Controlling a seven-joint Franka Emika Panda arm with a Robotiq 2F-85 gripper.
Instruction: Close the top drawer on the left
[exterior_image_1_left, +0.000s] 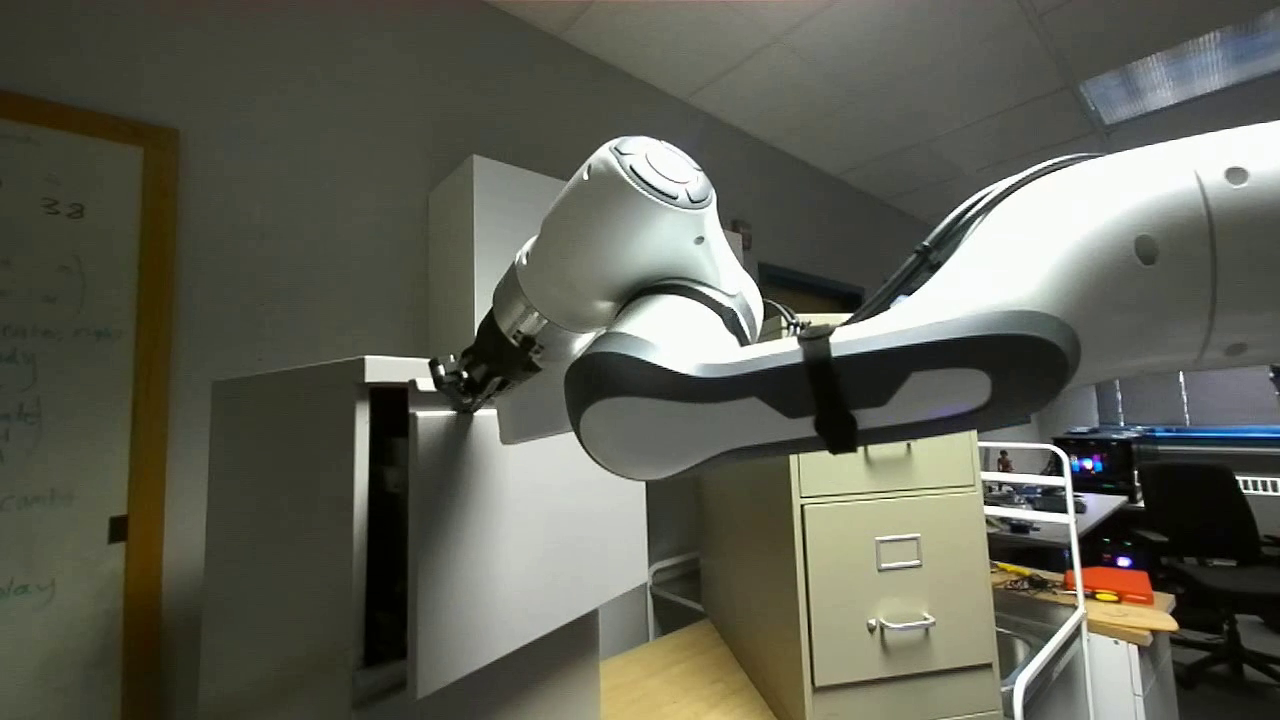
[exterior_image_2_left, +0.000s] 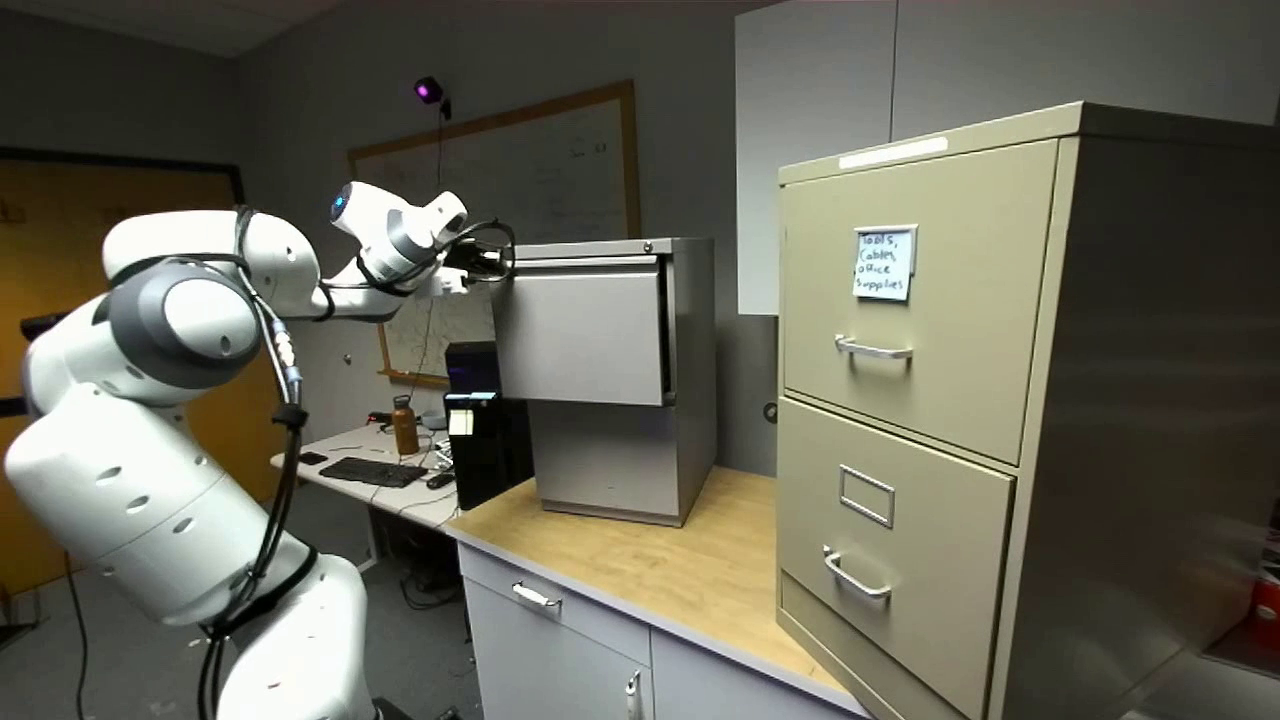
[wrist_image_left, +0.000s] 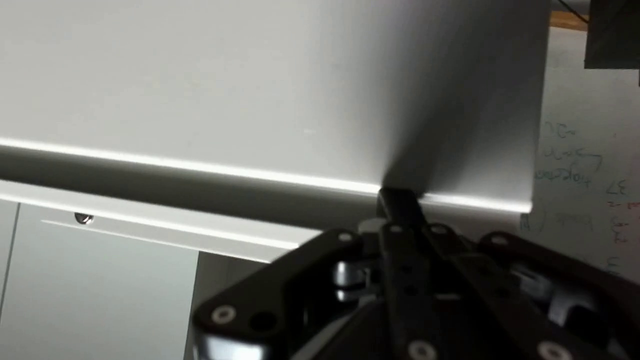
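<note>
The top drawer (exterior_image_1_left: 530, 540) is a pale grey-white box with a plain flat front. It stands partly out of its grey-white cabinet (exterior_image_1_left: 280, 520), with a dark gap behind the front panel. The drawer (exterior_image_2_left: 580, 340) and cabinet (exterior_image_2_left: 697, 400) also show in an exterior view. My gripper (exterior_image_1_left: 455, 385) is at the top edge of the drawer front, near one corner. In the wrist view the black fingers (wrist_image_left: 400, 200) are together, with their tips at the bright top edge of the drawer front (wrist_image_left: 175, 85). They appear to touch it. Nothing shows between the fingers.
A beige filing cabinet (exterior_image_1_left: 900, 570) with handled drawers stands beside on the wooden counter (exterior_image_2_left: 720, 560). A white wall cabinet (exterior_image_2_left: 815, 150) hangs behind. A desk (exterior_image_2_left: 345, 445) with keyboard and bottle is beyond the counter. A whiteboard (exterior_image_1_left: 65, 400) is on the wall.
</note>
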